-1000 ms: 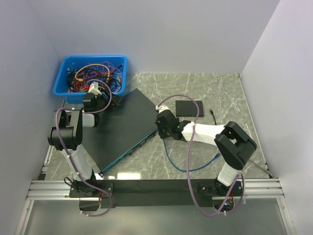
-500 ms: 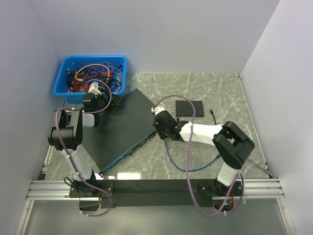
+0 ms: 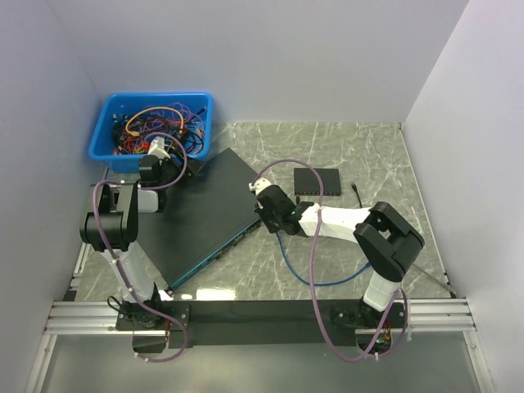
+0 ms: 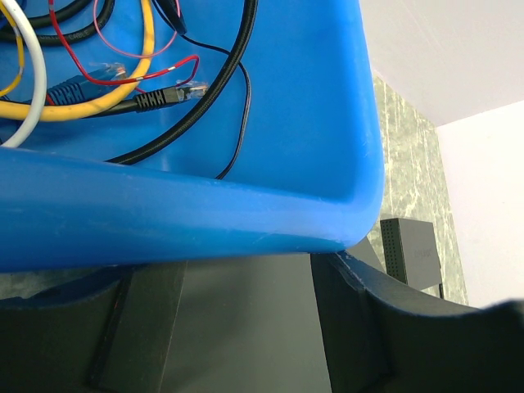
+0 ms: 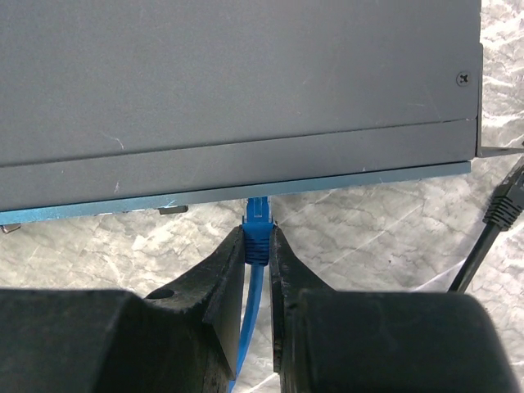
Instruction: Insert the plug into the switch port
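Right gripper (image 5: 257, 239) pinches the plug (image 5: 258, 219), its tip at the switch (image 5: 237, 82). Left gripper (image 4: 246, 327) fingers seem apart, by the bin (image 4: 205, 213).

Light is bright, even and diffuse in every view, with soft shadows. The glossy blue plastic bin (image 4: 205, 221) carries a faint sheen; its near rim looks slightly soft.

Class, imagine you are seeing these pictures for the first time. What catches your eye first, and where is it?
The bright blue bin of tangled cables in the far left corner stands out first. Next comes the blue plug, pinched in the right gripper with its tip right at the blue-trimmed edge of the big dark switch in the middle.
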